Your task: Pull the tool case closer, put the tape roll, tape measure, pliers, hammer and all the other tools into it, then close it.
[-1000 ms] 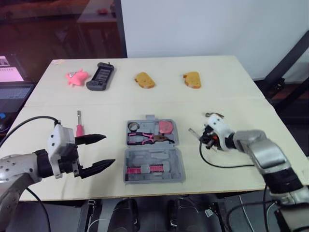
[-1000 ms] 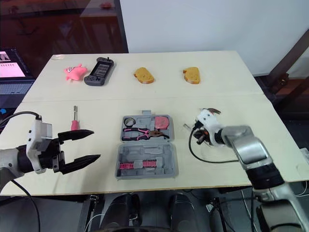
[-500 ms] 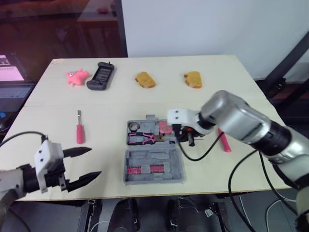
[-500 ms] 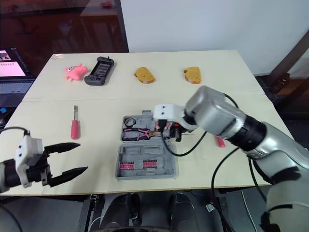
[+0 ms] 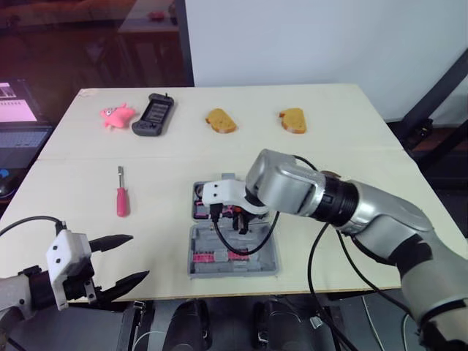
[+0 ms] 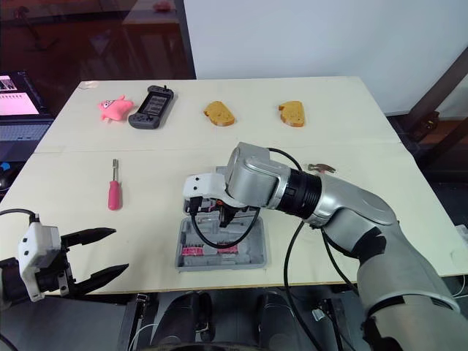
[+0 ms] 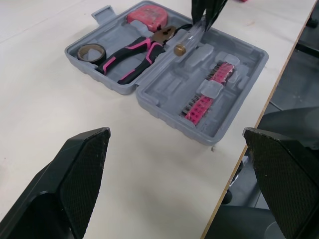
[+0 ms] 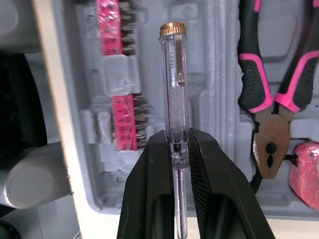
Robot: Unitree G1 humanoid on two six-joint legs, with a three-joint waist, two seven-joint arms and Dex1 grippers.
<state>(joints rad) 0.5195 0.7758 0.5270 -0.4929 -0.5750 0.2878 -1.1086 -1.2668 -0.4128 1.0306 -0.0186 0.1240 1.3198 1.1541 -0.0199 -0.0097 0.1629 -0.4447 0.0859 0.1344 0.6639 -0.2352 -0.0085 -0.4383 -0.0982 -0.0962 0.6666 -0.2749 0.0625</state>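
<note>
The grey tool case [image 5: 252,265] lies open near the table's front edge. It holds a tape roll [image 7: 93,51], pink-handled pliers [image 7: 130,54], a pink tape measure [image 7: 146,14] and pink bit strips [image 7: 209,90]. My right gripper [image 8: 178,145] is shut on a clear tester screwdriver [image 8: 175,84] with a brass cap, held over the case's middle [image 5: 238,219]. A red screwdriver [image 5: 121,197] lies on the table left of the case. The hammer's head [image 6: 320,169] peeks out behind my right arm. My left gripper [image 5: 121,257] hangs open at the table's front left edge, holding nothing.
Along the back of the table [image 5: 351,153] lie a pink toy [image 5: 115,115], a black handheld device [image 5: 152,114] and two bread pieces [image 5: 219,121] [image 5: 292,120]. A laptop [image 5: 16,117] sits off the table to the left.
My right arm has swung from the table's right side to over the open case, carrying the clear tester screwdriver. The left gripper has drawn back toward the front left edge.
</note>
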